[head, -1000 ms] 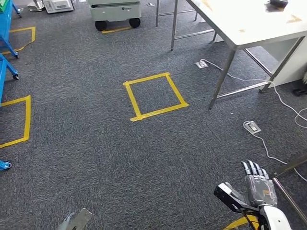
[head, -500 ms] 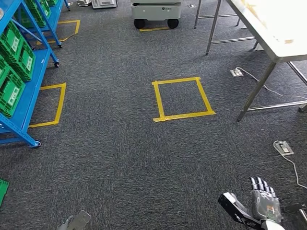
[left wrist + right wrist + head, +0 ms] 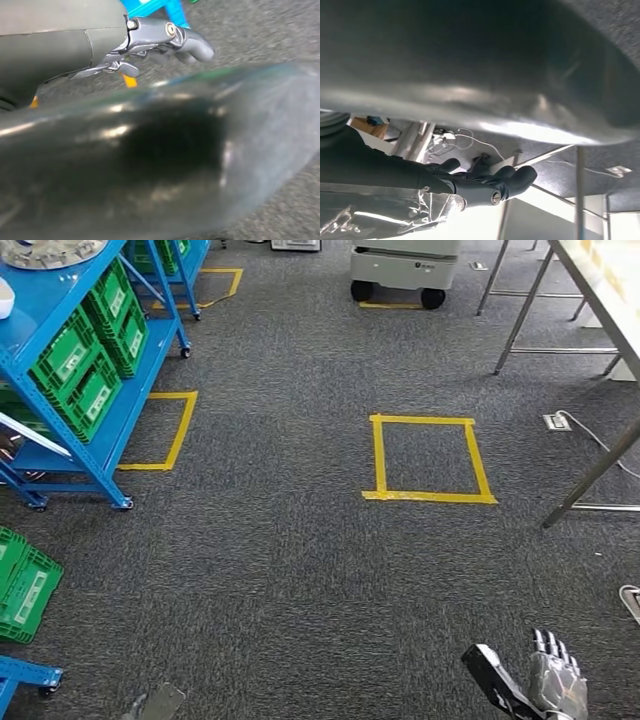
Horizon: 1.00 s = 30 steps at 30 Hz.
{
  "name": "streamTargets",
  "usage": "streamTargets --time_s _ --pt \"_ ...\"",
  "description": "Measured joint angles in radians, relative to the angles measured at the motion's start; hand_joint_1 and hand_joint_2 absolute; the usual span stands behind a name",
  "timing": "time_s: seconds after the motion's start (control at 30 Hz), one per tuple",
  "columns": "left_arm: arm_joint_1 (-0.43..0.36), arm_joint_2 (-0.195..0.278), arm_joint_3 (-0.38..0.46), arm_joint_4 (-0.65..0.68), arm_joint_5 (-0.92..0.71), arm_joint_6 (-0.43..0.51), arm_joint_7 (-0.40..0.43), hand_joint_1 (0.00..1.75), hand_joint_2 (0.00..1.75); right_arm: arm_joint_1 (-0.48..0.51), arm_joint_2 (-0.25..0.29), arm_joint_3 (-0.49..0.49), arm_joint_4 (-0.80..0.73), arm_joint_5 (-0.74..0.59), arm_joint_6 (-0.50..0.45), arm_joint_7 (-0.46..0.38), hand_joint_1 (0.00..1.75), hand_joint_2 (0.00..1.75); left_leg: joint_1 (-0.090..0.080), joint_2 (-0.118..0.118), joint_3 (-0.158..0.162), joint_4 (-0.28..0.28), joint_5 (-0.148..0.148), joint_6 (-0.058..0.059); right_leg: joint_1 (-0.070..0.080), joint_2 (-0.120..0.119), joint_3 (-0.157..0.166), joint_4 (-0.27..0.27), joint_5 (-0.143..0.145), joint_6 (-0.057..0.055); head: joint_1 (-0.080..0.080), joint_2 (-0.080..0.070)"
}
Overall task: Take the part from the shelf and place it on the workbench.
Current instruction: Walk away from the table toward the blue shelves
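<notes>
Shelf (image 3: 113, 430) apart, right hand (image 3: 557, 685) fingers (image 3: 551, 645) spread, empty

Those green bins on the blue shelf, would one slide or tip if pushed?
The green bins look like rigid ribbed plastic, probably light. They sit flat on the level blue shelf, so a push would likely slide one rather than tip it. What is inside them cannot be seen.

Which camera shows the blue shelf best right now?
The head view: the blue shelf stands at left with green bins on its tiers. The left wrist view catches just a blue scrap of it; the right wrist view faces table legs.
</notes>
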Motion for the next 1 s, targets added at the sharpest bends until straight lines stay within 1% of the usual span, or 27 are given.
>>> streamTargets --time_s 0.03,0.07,0.1,0.13,0.17,0.2,0.23,0.27,0.3,0.33,0.37,0.4,0.43,0.47,0.57,0.63,0.67,0.7,0.73,0.77,0.8,0.83,0.87,0.9,0.93,0.97,1.0 --pt "0.001 -0.002 0.003 -0.001 -0.002 0.000 -0.001 0.00 0.00 -0.001 0.008 -0.011 0.003 0.002 0.007 -0.007 0.00 0.00 0.004 -0.012 0.001 -0.002 0.003 0.005 -0.002 0.030 -0.012 0.030 -0.020 0.006 0.003 0.000" --pt "0.000 -0.004 0.006 -0.001 -0.004 -0.001 -0.002 0.00 0.00 0.000 0.015 -0.022 0.007 0.005 0.015 -0.015 0.00 0.00 0.007 -0.022 0.002 -0.003 0.005 0.008 -0.005 0.065 -0.032 0.073 -0.044 0.011 0.005 0.000" --pt "-0.001 -0.005 0.008 -0.001 -0.006 -0.001 -0.003 0.00 0.00 0.000 0.022 -0.033 0.012 0.006 0.021 -0.021 0.00 0.00 0.008 -0.031 0.001 -0.003 0.006 0.010 -0.006 0.091 -0.054 0.122 -0.071 0.014 0.007 0.000" --pt "-0.003 -0.007 0.010 -0.001 -0.008 -0.002 -0.004 0.00 0.00 0.002 0.031 -0.045 0.019 0.006 0.027 -0.026 0.00 0.00 0.008 -0.042 0.000 -0.003 0.007 0.012 -0.007 0.102 -0.083 0.182 -0.098 0.015 0.009 0.000" --pt "-0.003 -0.009 0.011 -0.001 -0.009 -0.002 -0.005 0.00 0.00 0.003 0.039 -0.056 0.027 0.006 0.031 -0.031 0.00 0.00 0.008 -0.054 0.000 -0.003 0.007 0.012 -0.008 0.106 -0.109 0.232 -0.115 0.017 0.010 0.000" --pt "-0.002 -0.010 0.012 -0.001 -0.010 -0.003 -0.006 0.00 0.00 0.004 0.049 -0.068 0.035 0.005 0.034 -0.036 0.00 0.00 0.008 -0.066 0.000 -0.003 0.007 0.012 -0.008 0.107 -0.129 0.266 -0.121 0.017 0.011 0.000" --pt "0.000 -0.012 0.015 -0.001 -0.011 -0.003 -0.006 0.00 0.00 0.004 0.061 -0.083 0.045 0.002 0.039 -0.044 0.00 0.00 0.008 -0.082 0.000 -0.002 0.007 0.012 -0.009 0.109 -0.139 0.276 -0.112 0.018 0.012 0.000" --pt "0.002 -0.014 0.017 -0.001 -0.012 -0.004 -0.007 0.00 0.00 0.004 0.073 -0.098 0.055 -0.003 0.046 -0.054 0.00 0.00 0.009 -0.097 0.001 -0.002 0.008 0.011 -0.010 0.111 -0.127 0.242 -0.083 0.018 0.012 0.000" --pt "0.003 -0.016 0.020 -0.001 -0.012 -0.004 -0.007 0.00 0.00 0.003 0.085 -0.115 0.064 -0.013 0.053 -0.066 0.00 0.00 0.010 -0.112 0.003 -0.002 0.008 0.008 -0.013 0.121 -0.098 0.174 -0.042 0.018 0.012 0.000" --pt "0.004 -0.017 0.024 -0.001 -0.012 -0.003 -0.008 0.00 0.00 0.001 0.100 -0.135 0.074 -0.025 0.062 -0.080 0.00 0.00 0.011 -0.126 0.003 -0.001 0.008 0.004 -0.017 0.144 -0.064 0.101 -0.012 0.019 0.013 0.000" --pt "0.003 -0.018 0.027 -0.001 -0.012 -0.002 -0.010 0.00 0.00 -0.001 0.115 -0.156 0.084 -0.039 0.069 -0.094 0.00 0.00 0.011 -0.140 0.002 0.002 0.008 -0.001 -0.020 0.163 -0.037 0.040 0.009 0.016 0.012 0.000" --pt "0.004 -0.019 0.030 -0.001 -0.012 0.000 -0.011 0.00 0.00 -0.004 0.128 -0.175 0.092 -0.052 0.075 -0.106 0.00 0.00 0.011 -0.150 0.000 0.003 0.009 -0.006 -0.022 0.178 -0.020 0.005 0.017 0.013 0.012 0.000" --pt "0.004 -0.019 0.032 -0.001 -0.012 0.001 -0.013 0.00 0.00 -0.006 0.139 -0.190 0.098 -0.062 0.080 -0.115 0.00 0.00 0.010 -0.157 -0.002 0.004 0.009 -0.010 -0.022 0.185 -0.016 -0.006 0.015 0.009 0.011 0.000" --pt "0.005 -0.019 0.033 -0.001 -0.012 0.001 -0.013 0.00 0.00 -0.007 0.144 -0.199 0.101 -0.067 0.081 -0.120 0.00 0.00 0.009 -0.160 -0.004 0.005 0.009 -0.012 -0.021 0.180 -0.016 -0.008 0.017 0.005 0.011 0.000" --pt "0.006 -0.019 0.034 -0.001 -0.012 0.001 -0.014 0.00 0.00 -0.007 0.148 -0.204 0.102 -0.070 0.082 -0.122 0.00 0.00 0.010 -0.162 -0.005 0.004 0.010 -0.013 -0.021 0.177 -0.016 -0.007 0.016 0.003 0.010 0.000" --pt "0.012 -0.020 0.037 -0.001 -0.011 0.003 -0.017 0.00 0.00 -0.013 0.167 -0.232 0.110 -0.083 0.086 -0.139 0.00 0.00 0.013 -0.173 -0.008 0.001 0.014 -0.021 -0.018 0.167 -0.012 -0.007 0.019 -0.006 0.011 0.000" --pt "0.016 -0.024 0.042 -0.001 -0.008 0.008 -0.020 0.00 0.00 -0.020 0.196 -0.274 0.129 -0.097 0.089 -0.162 0.00 0.00 0.014 -0.145 -0.042 0.068 -0.022 -0.029 -0.016 0.144 -0.010 -0.008 0.021 -0.016 0.007 0.000" --pt "0.021 -0.030 0.047 -0.001 -0.006 0.013 -0.024 0.00 0.00 -0.028 0.227 -0.320 0.151 -0.112 0.092 -0.184 0.00 0.00 0.015 -0.117 -0.082 0.149 -0.062 -0.037 -0.014 0.118 -0.010 -0.010 0.023 -0.026 0.004 0.000" --pt "0.023 -0.036 0.051 -0.001 -0.004 0.018 -0.026 0.00 0.00 -0.034 0.255 -0.359 0.173 -0.121 0.094 -0.202 0.00 0.00 0.015 -0.084 -0.121 0.231 -0.101 -0.042 -0.014 0.092 -0.010 -0.012 0.024 -0.034 0.001 0.000" --pt "0.026 -0.043 0.054 -0.001 -0.002 0.022 -0.028 0.00 0.00 -0.041 0.280 -0.394 0.196 -0.127 0.094 -0.216 0.00 0.00 0.014 -0.050 -0.154 0.303 -0.132 -0.046 -0.012 0.066 -0.011 -0.012 0.024 -0.039 -0.002 0.000" --pt "0.029 -0.047 0.055 -0.001 -0.001 0.024 -0.028 0.00 0.00 -0.045 0.291 -0.406 0.209 -0.125 0.095 -0.219 0.00 0.00 0.014 -0.047 -0.142 0.284 -0.113 -0.046 -0.012 0.053 -0.010 -0.012 0.023 -0.039 -0.002 0.000" --pt "0.031 -0.049 0.057 -0.001 0.000 0.025 -0.028 0.00 0.00 -0.051 0.301 -0.417 0.223 -0.123 0.095 -0.221 0.00 0.00 0.014 -0.039 -0.112 0.230 -0.081 -0.044 -0.012 0.042 -0.009 -0.012 0.021 -0.037 -0.002 0.000" --pt "0.032 -0.052 0.058 -0.001 0.001 0.026 -0.028 0.00 0.00 -0.057 0.309 -0.427 0.238 -0.119 0.095 -0.224 0.00 0.00 0.012 -0.013 -0.071 0.157 -0.047 -0.041 -0.011 0.031 -0.005 -0.012 0.019 -0.035 -0.003 0.000" --pt "0.030 -0.054 0.058 -0.001 0.002 0.027 -0.028 0.00 0.00 -0.061 0.316 -0.437 0.253 -0.115 0.094 -0.226 0.00 0.00 0.009 0.017 -0.031 0.085 -0.024 -0.037 -0.008 0.020 -0.003 -0.010 0.015 -0.031 -0.004 0.000" --pt "0.028 -0.056 0.059 -0.001 0.003 0.028 -0.028 0.00 0.00 -0.064 0.323 -0.447 0.267 -0.112 0.093 -0.228 0.00 0.00 0.006 0.039 -0.004 0.036 -0.011 -0.033 -0.004 0.009 -0.001 -0.009 0.011 -0.026 -0.003 0.000" --pt "0.026 -0.058 0.059 -0.001 0.005 0.029 -0.028 0.00 0.00 -0.067 0.328 -0.456 0.280 -0.110 0.093 -0.229 0.00 0.00 0.004 0.053 0.009 0.009 -0.009 -0.029 -0.001 -0.003 0.001 -0.010 0.006 -0.022 -0.003 0.000" --pt "0.026 -0.060 0.060 -0.001 0.007 0.030 -0.028 0.00 0.00 -0.068 0.333 -0.464 0.291 -0.108 0.091 -0.230 0.00 0.00 0.003 0.046 0.011 0.001 -0.011 -0.026 0.002 -0.016 0.006 -0.011 0.003 -0.017 -0.003 0.000"
